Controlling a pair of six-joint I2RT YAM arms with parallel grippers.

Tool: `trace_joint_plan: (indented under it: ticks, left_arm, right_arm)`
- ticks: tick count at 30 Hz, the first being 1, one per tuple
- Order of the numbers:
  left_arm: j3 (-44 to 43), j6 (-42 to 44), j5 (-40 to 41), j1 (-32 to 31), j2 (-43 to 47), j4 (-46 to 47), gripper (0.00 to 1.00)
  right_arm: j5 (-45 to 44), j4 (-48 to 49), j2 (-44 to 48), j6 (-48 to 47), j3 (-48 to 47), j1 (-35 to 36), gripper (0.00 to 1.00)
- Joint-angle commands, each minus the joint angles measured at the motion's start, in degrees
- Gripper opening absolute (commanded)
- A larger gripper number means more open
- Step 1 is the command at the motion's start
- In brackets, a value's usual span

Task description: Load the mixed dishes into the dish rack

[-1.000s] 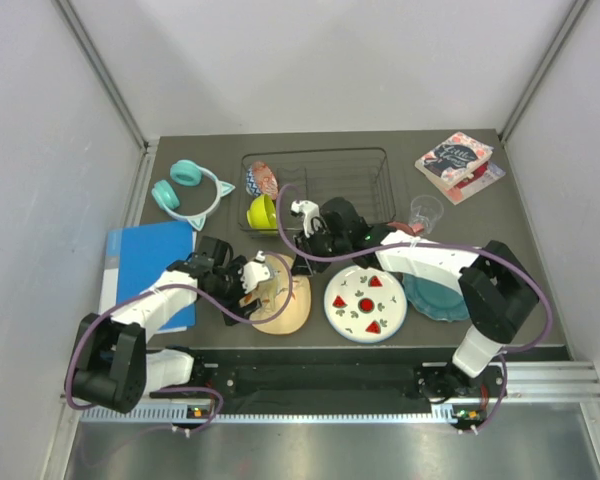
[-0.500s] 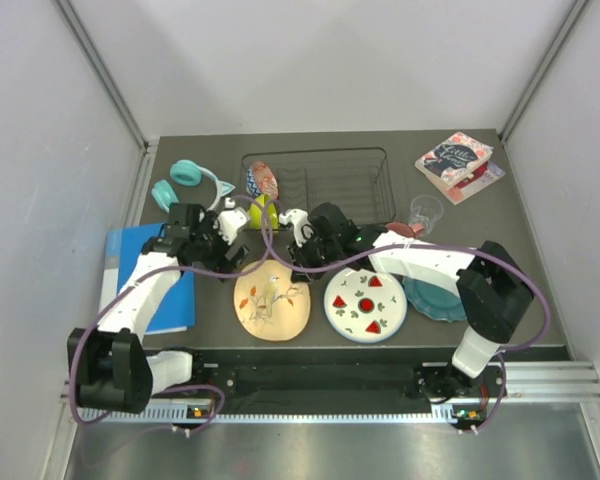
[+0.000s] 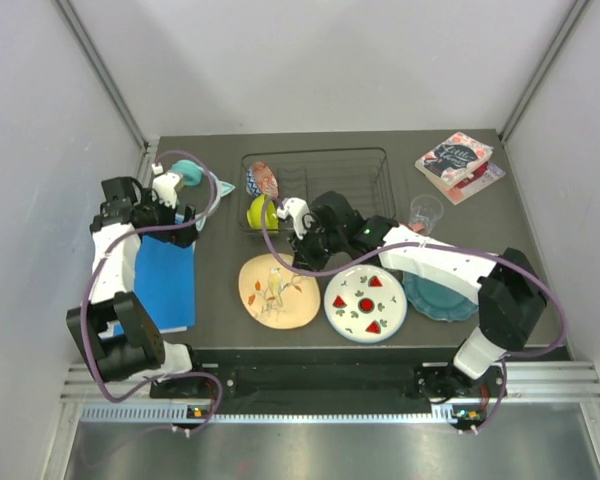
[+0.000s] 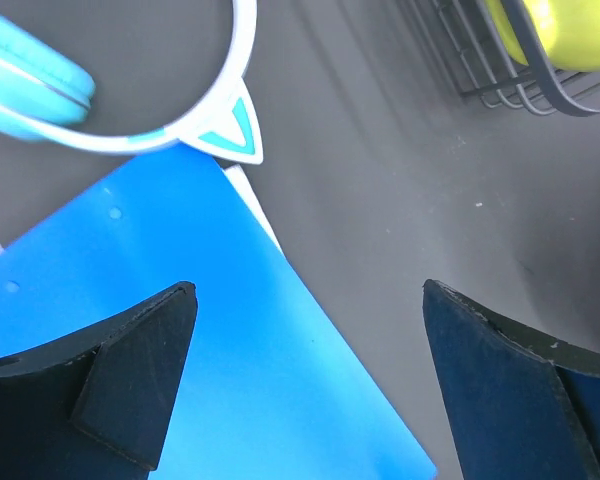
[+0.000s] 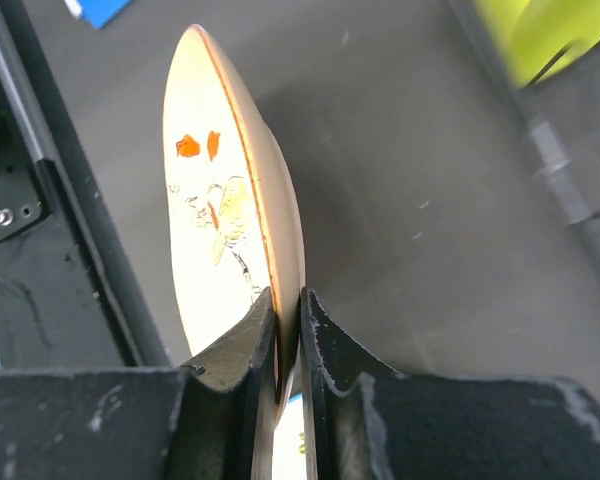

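Left gripper [image 4: 310, 330] has been swung back over the blue folder [image 4: 190, 360], spread wide, empty. Cream bird-print plate [image 3: 277, 292] is clamped at the rim by right gripper [image 5: 288, 300], tilted.

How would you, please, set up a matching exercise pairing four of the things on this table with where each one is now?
1 cream bird-print plate
2 small yellow-green bowl
3 teal scalloped plate
4 teal cat-ear headphones

A inside the dish rack
B beside the blue folder
C gripped at its rim by the right tool
D on the table, right of the white watermelon-slice plate

Pairs: 1-C; 2-A; 3-D; 4-B
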State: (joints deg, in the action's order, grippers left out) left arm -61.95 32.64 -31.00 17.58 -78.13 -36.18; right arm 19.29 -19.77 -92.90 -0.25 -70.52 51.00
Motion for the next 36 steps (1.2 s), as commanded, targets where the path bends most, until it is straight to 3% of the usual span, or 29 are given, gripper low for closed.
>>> trace_joint_plan:
  ticks: [1,5,10,16,24,30,36]
  left_arm:
    - [-3.96,-2.67,-4.85,1.66,-1.76,-5.21,0.99]
    - [-3.44,-4.43,-5.64,1.84,-0.54,-5.13,0.99]
    - [-3.17,-8.63,-6.52,1.93,-0.36,-3.99,0.99]
    - [-1.33,-13.74,-12.76,1.93,-0.36,-1.00,0.99]
    - [-2.39,-27.17,-19.88,0.71,-4.14,1.38,0.99]
    - [-6.05,-30.09,-14.97,-8.86,-9.92,1.22,0.99]
    - [-9.59,-32.12,-16.28,-9.41,-14.33,2.43,0.99]
  right_arm:
    - [-0.39,5.52,8.34,-6.60,-6.47,0.50,0.00]
    - [-2.49,7.55,11.86,-10.46,-7.70,0.59,0.00]
    - [-10.39,2.55,12.31,-19.42,-18.85,0.50,0.00]
    - [-24.18,11.23,11.61,-33.39,-22.47,0.41,0.00]
    - [-25.00,21.33,2.22,-45.61,-28.27,-4.24,0.00]
    - [-26.15,30.13,-7.44,-56.78,-32.30,-6.08,0.00]
    - [-25.27,33.48,-13.79,-62.23,-34.95,-8.20,0.00]
